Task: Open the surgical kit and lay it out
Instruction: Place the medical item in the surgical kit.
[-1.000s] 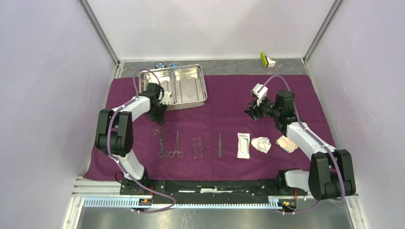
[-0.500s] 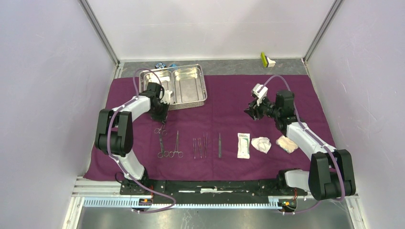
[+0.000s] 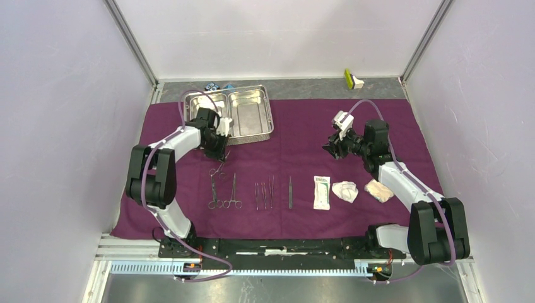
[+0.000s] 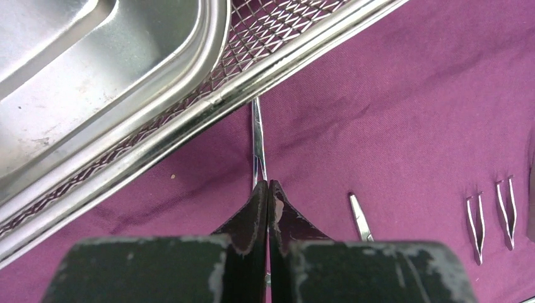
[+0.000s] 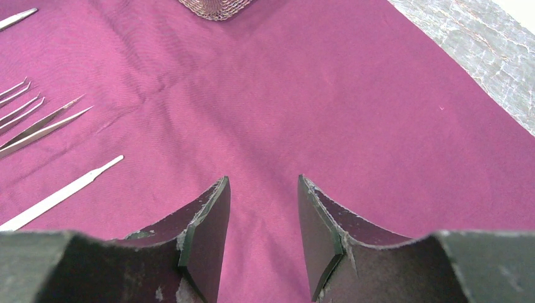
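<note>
The purple cloth wrap [image 3: 303,126] lies spread flat. The steel tray [image 3: 270,120] sits on its far left part. My left gripper [image 3: 218,151] is shut on a slim metal forceps [image 3: 217,169] just in front of the tray. In the left wrist view the forceps tip [image 4: 257,139] sticks out past the shut gripper [image 4: 269,184] toward the tray rim [image 4: 189,120]. Two more forceps [image 3: 214,192], tweezers [image 3: 264,192], a white packet [image 3: 322,192] and gauze wads [image 3: 345,190] lie in a row. My right gripper [image 3: 331,147] is open and empty above bare cloth [image 5: 284,95].
A small blue block and a black-and-blue object [image 3: 217,86] lie behind the tray on the grey table strip. A yellow-and-white object [image 3: 353,79] sits at the back right. Walls close in on both sides.
My left gripper has moved a little right and toward the tray, carrying the forceps with it. The right arm has not moved.
</note>
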Controlling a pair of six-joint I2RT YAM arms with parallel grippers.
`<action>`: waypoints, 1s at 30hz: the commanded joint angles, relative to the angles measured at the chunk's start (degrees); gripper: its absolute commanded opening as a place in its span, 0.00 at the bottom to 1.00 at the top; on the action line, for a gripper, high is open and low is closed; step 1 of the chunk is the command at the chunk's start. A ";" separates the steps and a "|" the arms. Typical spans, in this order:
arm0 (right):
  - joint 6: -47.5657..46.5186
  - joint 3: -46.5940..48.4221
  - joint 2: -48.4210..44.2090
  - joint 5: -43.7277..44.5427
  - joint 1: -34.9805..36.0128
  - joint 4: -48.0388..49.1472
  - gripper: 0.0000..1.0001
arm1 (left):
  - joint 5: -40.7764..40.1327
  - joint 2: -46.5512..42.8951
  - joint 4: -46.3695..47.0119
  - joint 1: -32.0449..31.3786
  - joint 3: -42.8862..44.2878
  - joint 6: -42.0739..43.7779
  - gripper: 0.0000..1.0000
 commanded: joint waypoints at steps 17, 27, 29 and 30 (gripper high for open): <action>0.25 -0.02 0.00 -1.42 0.16 2.31 0.50 | -5.58 3.46 4.65 -2.79 4.11 1.60 0.39; 0.08 0.06 0.37 -1.28 0.19 2.18 0.50 | -9.20 4.84 6.18 -4.60 1.23 2.44 0.31; 0.08 0.07 0.44 -1.24 0.17 2.20 0.50 | -10.64 4.84 6.72 -5.22 0.24 2.38 0.27; 0.04 0.07 0.44 -1.29 0.19 2.16 0.50 | -11.06 4.87 6.99 -5.33 -0.14 2.39 0.24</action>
